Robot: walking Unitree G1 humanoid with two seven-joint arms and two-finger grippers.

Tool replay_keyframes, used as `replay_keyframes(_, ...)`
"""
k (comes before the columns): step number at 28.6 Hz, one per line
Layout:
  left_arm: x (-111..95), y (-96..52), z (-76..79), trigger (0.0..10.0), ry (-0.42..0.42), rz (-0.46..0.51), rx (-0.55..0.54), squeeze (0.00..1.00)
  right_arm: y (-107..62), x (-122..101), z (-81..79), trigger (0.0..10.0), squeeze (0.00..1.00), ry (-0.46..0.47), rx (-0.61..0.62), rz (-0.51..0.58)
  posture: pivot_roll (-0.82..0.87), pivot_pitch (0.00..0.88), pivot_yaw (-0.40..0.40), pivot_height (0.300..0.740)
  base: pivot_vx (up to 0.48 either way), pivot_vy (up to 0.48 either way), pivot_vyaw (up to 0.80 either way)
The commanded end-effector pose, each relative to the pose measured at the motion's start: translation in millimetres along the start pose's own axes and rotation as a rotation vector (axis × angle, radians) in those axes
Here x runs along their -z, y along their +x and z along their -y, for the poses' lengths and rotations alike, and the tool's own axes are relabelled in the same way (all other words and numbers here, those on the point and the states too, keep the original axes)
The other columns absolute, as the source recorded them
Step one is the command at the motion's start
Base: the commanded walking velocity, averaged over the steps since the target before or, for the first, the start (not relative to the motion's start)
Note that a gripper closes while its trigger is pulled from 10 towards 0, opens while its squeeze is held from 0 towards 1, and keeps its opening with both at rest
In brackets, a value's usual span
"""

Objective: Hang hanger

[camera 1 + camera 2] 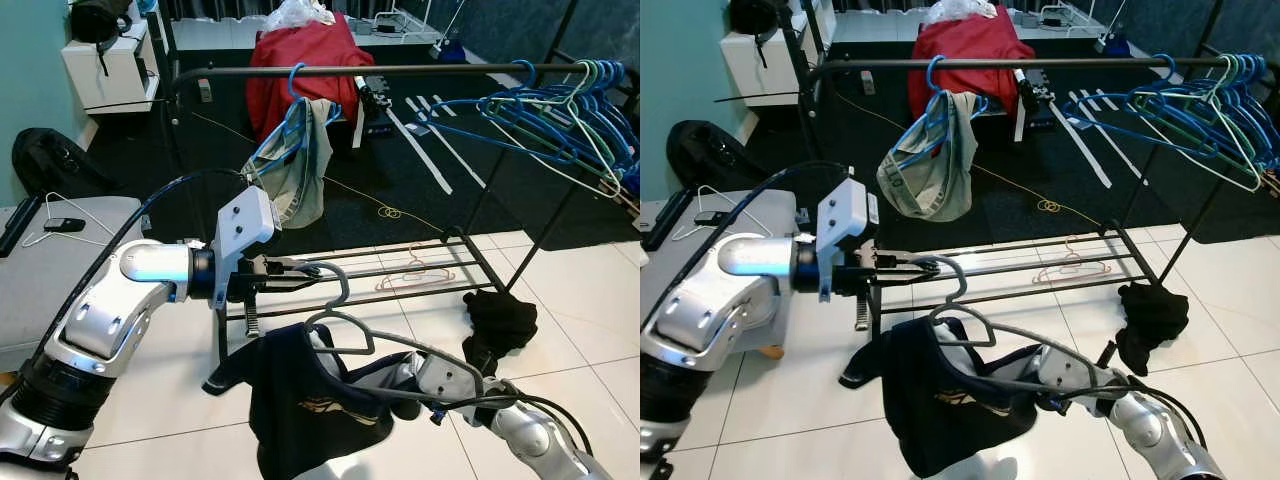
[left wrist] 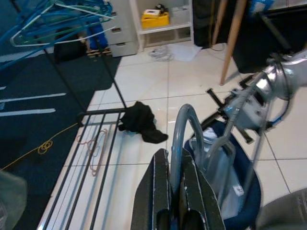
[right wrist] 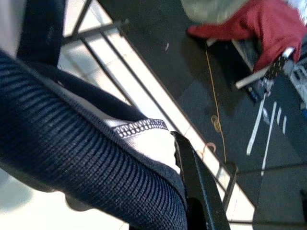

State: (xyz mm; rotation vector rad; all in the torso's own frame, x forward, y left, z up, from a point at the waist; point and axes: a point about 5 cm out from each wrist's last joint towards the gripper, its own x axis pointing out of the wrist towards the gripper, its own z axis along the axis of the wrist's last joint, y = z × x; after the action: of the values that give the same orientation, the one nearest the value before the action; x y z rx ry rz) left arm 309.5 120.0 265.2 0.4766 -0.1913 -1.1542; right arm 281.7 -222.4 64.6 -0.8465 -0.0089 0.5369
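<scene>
So the grey plastic hanger [image 1: 345,325] has a dark navy jacket with a pale lining [image 1: 295,400] draped on it, sagging in a heap just below the left hand [image 1: 300,268]. That hand reaches out level from a bent silver arm, fingers pinching the hanger's hook. The right hand [image 1: 440,395] sits low, tucked against the jacket's far side; can't tell if its fingers are spread or pressed together, since fabric covers them. The black clothes rail [image 1: 400,71] runs well above and beyond both.
</scene>
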Motion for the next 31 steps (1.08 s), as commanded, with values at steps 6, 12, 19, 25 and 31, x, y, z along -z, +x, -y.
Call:
replay_keyframes(6, -5.7, 1.4, -18.4, 0.0, -0.073, 0.105, -0.160, 0.00, -0.8, 1.4, -11.7, 0.0, 0.00, 0.124, 0.039, -0.007, -0.07, 0.113, -0.011, 0.740, 0.000, 0.000, 0.00)
replay_keyframes(12, -21.9, -7.0, -12.8, 0.0, -0.181, 0.343, -0.055, 0.00, -4.4, 17.5, -37.8, 0.0, 0.00, 0.288, -0.070, -0.133, -0.07, 0.114, -0.009, 0.740, 0.000, 0.000, 0.00)
replay_keyframes(19, -26.5, -11.7, -2.9, 0.0, -0.231, 0.430, 0.055, 0.00, -9.9, 30.9, -53.6, 0.0, 0.00, 0.386, -0.139, -0.246, -0.07, 0.114, -0.011, 0.740, 0.000, 0.000, 0.00)
replay_keyframes(25, -19.6, -13.0, 6.3, 0.0, -0.248, 0.376, 0.140, 0.00, -12.3, 32.0, -43.6, 0.0, 0.00, 0.375, -0.034, -0.236, -0.07, 0.119, -0.012, 0.740, 0.000, 0.000, 0.00)
replay_keyframes(31, -0.2, -7.1, 21.1, 0.0, -0.166, 0.182, 0.214, 0.00, -10.1, 17.6, -18.2, 0.0, 0.00, 0.332, 0.085, -0.099, -0.07, 0.119, -0.011, 0.740, 0.000, 0.000, 0.00)
